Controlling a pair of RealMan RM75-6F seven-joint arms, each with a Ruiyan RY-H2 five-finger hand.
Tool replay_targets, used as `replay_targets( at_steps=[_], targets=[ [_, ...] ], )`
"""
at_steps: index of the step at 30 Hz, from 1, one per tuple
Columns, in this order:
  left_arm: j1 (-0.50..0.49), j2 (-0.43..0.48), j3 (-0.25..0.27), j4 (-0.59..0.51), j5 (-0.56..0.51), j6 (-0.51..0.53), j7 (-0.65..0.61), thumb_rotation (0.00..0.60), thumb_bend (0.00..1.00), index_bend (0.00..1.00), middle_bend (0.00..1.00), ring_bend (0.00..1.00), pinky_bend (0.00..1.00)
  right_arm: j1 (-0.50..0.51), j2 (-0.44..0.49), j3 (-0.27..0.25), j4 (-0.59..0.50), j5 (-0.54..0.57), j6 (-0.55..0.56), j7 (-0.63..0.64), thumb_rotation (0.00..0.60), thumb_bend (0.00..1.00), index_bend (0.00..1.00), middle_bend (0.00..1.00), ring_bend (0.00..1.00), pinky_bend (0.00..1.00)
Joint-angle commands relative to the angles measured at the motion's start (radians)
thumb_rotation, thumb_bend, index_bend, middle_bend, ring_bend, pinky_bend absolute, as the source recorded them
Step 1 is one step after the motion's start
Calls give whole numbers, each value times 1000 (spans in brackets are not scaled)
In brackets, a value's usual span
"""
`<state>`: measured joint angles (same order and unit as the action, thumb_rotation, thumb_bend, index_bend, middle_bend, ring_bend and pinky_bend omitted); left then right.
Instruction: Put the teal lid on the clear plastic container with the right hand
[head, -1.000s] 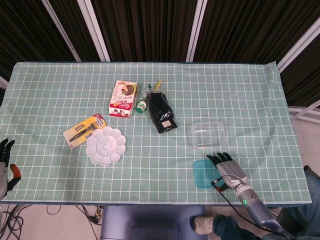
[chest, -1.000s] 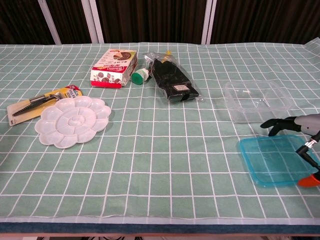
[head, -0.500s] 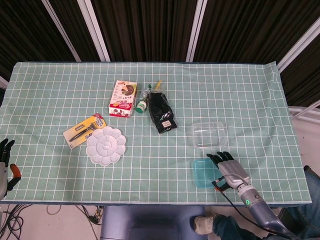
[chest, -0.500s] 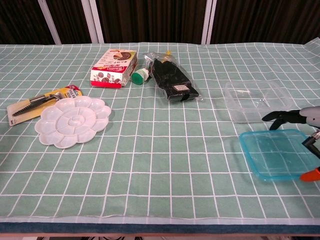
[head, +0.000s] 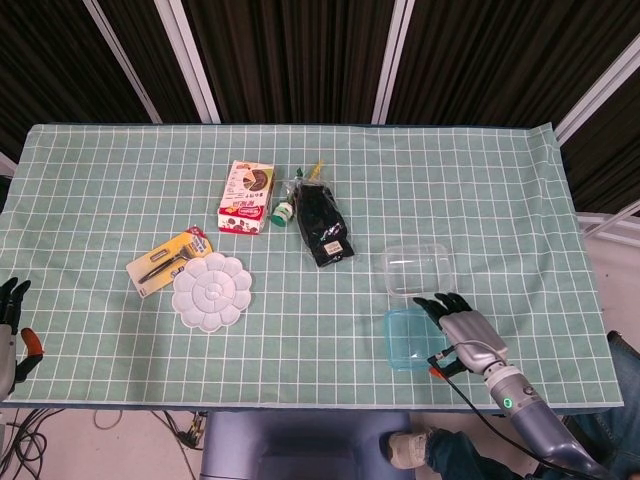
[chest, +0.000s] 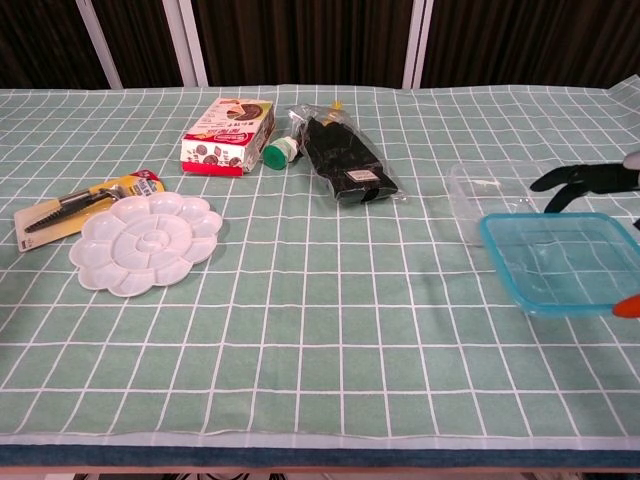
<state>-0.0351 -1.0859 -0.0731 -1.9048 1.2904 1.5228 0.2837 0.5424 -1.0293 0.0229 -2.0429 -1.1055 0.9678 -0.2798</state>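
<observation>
Two views cover this moment. From the head view, the teal lid (head: 407, 338) lies just on the near side of the clear plastic container (head: 416, 268), almost touching its near edge, and the right hand (head: 463, 327) sits at the lid's right side with dark fingers (head: 436, 303) reaching over its far corner toward the container. Its thumb side appears to be under or against the lid's right edge, so the lid reads as gripped, though the exact contact is hard to make out. The left hand (head: 10, 310) hangs off the table's near left edge, far from the container, holding nothing.

From the chest view, the lid (chest: 560, 261) looks raised and tilted, its far edge overlapping the near part of the container (chest: 478, 195), which rests on the checked cloth. Only the fingertips (chest: 570, 178) of the right hand show at the frame edge, spread above the lid's far corner.

By my reading the carry step is under way: the lid is lifted but not yet seated. Next it needs moving farther over the container, squaring with the rim, then lowering flat and pressing down.
</observation>
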Motion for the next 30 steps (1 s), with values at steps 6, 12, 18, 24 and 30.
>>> replay_targets(
  at_steps=[6, 12, 18, 24, 30],
  targets=[
    [0, 3, -2, -2, -3, 0, -4, 600, 770, 46, 0, 0, 0, 82, 52, 96, -7, 113, -42, 16, 600, 249, 0, 391, 60, 0],
    [-1, 4, -4, -3, -5, -2, -5, 600, 770, 46, 0, 0, 0, 162, 51, 130, 39, 216, -97, -26, 600, 249, 0, 390, 60, 0],
    [-3, 7, -11, -3, -17, -3, -8, 600, 770, 46, 0, 0, 0, 243, 22, 144, 110, 327, -144, -66, 600, 250, 0, 390, 60, 0],
    [-6, 5, -18, -2, -29, -4, -2, 600, 770, 46, 0, 0, 0, 288, -14, 147, 188, 388, -173, -66, 600, 250, 0, 390, 60, 0],
    [-8, 3, -24, 2, -43, -4, 1, 600, 770, 46, 0, 0, 0, 311, -54, 145, 281, 416, -211, -39, 600, 249, 0, 390, 60, 0]
  ],
)
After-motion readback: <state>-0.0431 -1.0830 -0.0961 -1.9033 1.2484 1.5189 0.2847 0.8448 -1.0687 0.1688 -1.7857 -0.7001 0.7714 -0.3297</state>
